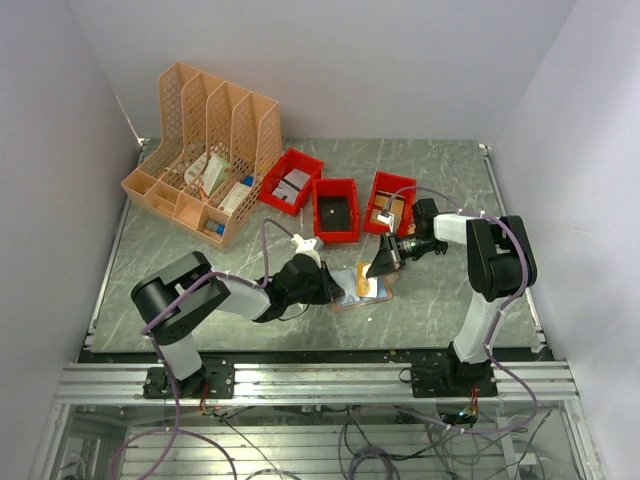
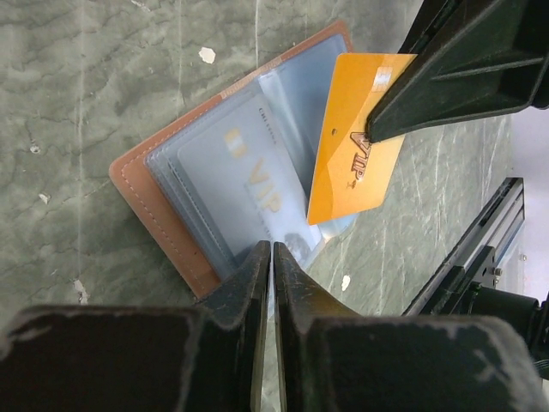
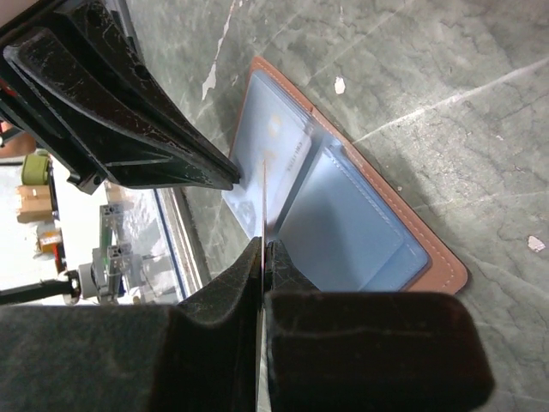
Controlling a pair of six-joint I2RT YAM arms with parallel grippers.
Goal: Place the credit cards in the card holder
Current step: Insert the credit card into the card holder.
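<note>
The card holder (image 1: 352, 294) lies open on the table between the two grippers, with a salmon-brown cover (image 2: 146, 202) and clear sleeves. One sleeve holds a pale VIP card (image 2: 249, 184). My left gripper (image 1: 338, 283) is shut (image 2: 273, 251) on the near edge of a clear sleeve. My right gripper (image 1: 380, 268) is shut on an orange VIP card (image 2: 352, 146) and holds it tilted over the holder's sleeves. In the right wrist view that card shows edge-on (image 3: 264, 193) between the shut jaws (image 3: 263, 249), above the holder (image 3: 377, 184).
An orange lattice file rack (image 1: 205, 150) stands at the back left. Three red bins (image 1: 291, 182), (image 1: 336, 209), (image 1: 390, 203) sit in a row behind the holder. The table's metal front rail (image 1: 300, 380) runs in front of the grippers.
</note>
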